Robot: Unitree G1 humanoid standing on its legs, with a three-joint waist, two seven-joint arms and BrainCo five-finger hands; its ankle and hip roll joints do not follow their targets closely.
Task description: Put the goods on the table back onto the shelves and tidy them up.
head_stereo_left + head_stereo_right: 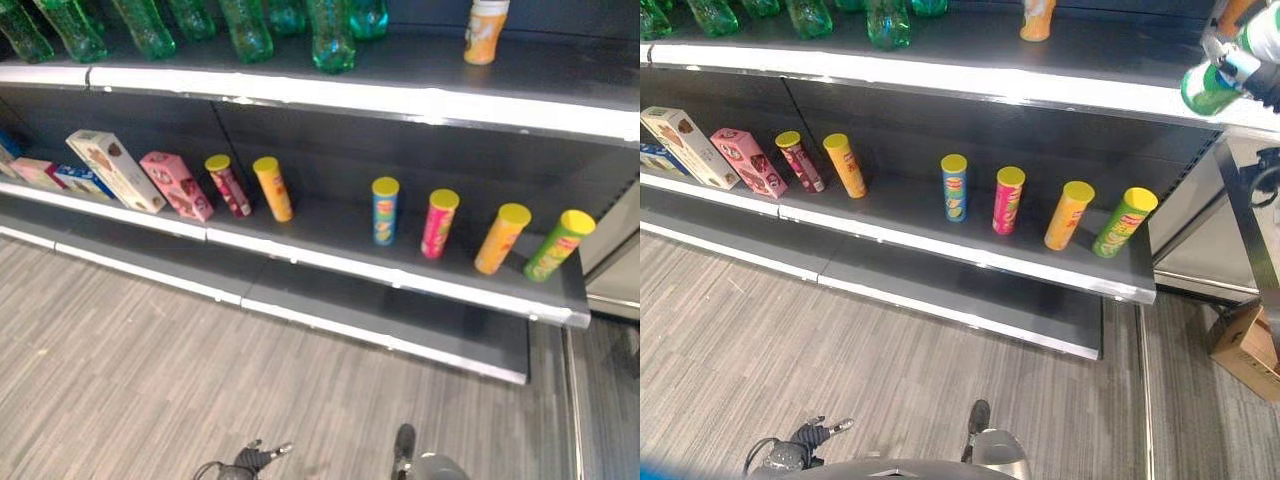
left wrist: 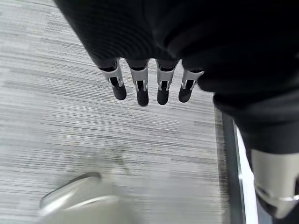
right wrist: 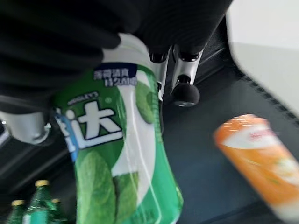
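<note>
The right hand (image 3: 70, 51) was closed round a green-and-white tub (image 3: 124, 154), fingers (image 3: 184, 91) and thumb curled about its upper body. In the right eye view the same tub (image 1: 1212, 88) appeared at the far right, raised level with the top shelf (image 1: 970, 85), so the item was in hand and not yet set down. The height suggests it was carried up for placing on that shelf, near the orange tub (image 3: 261, 154) that stood on the dark shelf surface close beside it.

The left hand (image 2: 149, 84) hung over the grey floor (image 2: 70, 126), fingers straight and relaxed, holding nothing. It played no part in the carry.

On the top shelf, green bottles (image 1: 245, 28) stood in a row toward the left, with the orange tub (image 1: 485, 32) well apart to the right. That open stretch beside the orange tub looked the likely spot for the green one, keeping like with like.

On the middle shelf (image 1: 400, 275), boxes (image 1: 115, 170) leaned at the left end, then six yellow-lidded cans: a dark red can (image 1: 228, 185) and an orange can (image 1: 272, 188) close together, a blue can (image 1: 385, 211), a pink can (image 1: 439, 224), a second orange can (image 1: 501, 238) and a green can (image 1: 558, 245). All were upright though unevenly spaced, fronts outward, so this level appeared tidy already.

The bottom shelf (image 1: 380, 320) was bare.
</note>
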